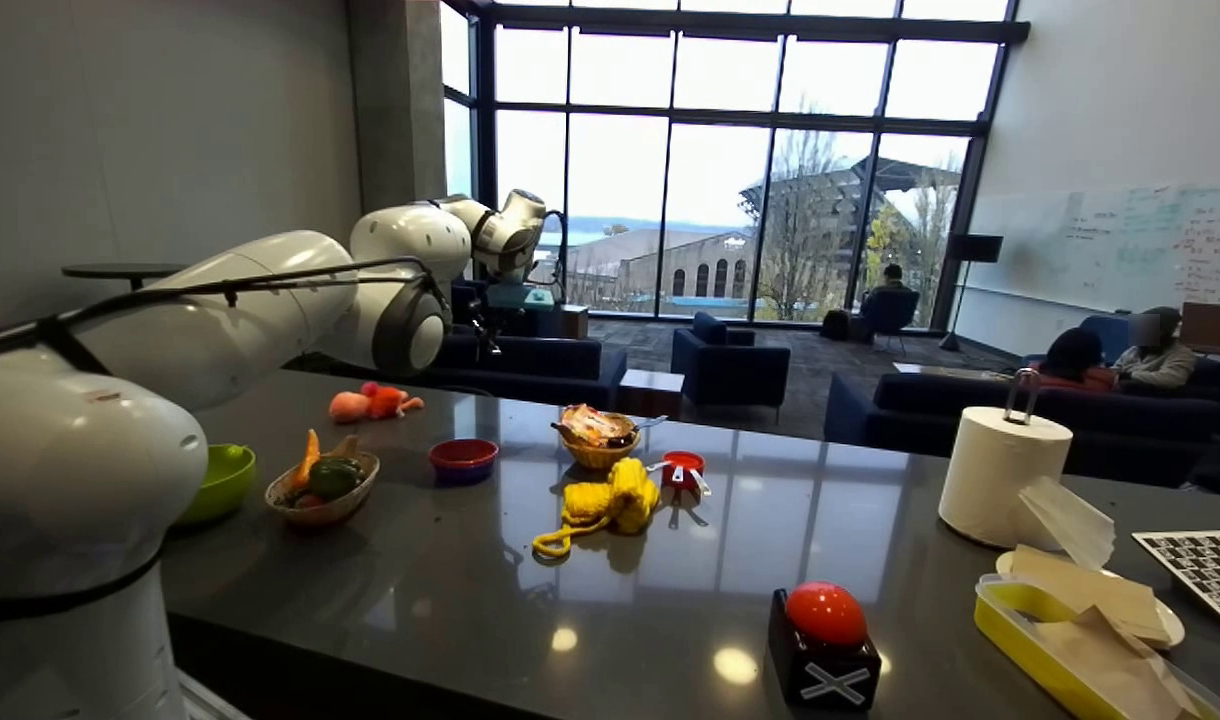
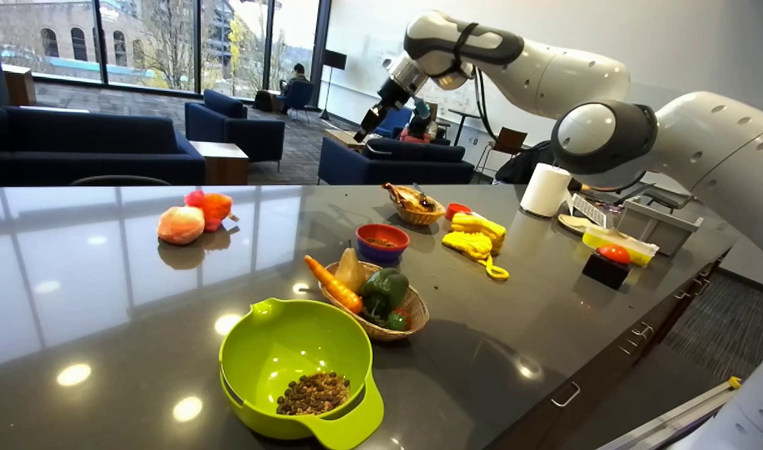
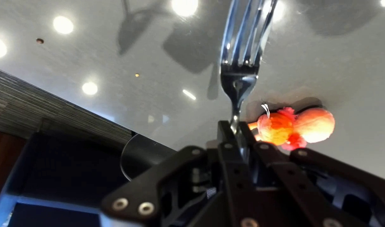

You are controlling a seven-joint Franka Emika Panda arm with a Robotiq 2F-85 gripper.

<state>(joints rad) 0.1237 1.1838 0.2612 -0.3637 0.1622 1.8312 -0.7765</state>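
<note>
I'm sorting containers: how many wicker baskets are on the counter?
2. In both exterior views, one wicker basket holds a carrot and green pepper, and a second basket sits near the yellow bundle. Any behind the robot arm would be hidden.

Tall windows (image 1: 620, 160), navy armchair (image 1: 740, 370), whiteboard (image 1: 1120, 250), pale wall (image 1: 1120, 100), grey carpet (image 2: 300, 150)

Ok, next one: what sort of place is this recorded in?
Probably a shared lounge in an office or campus building, rather than a home: there are dark sofas beyond the counter, a whiteboard with writing on it, and tall windows.
</note>
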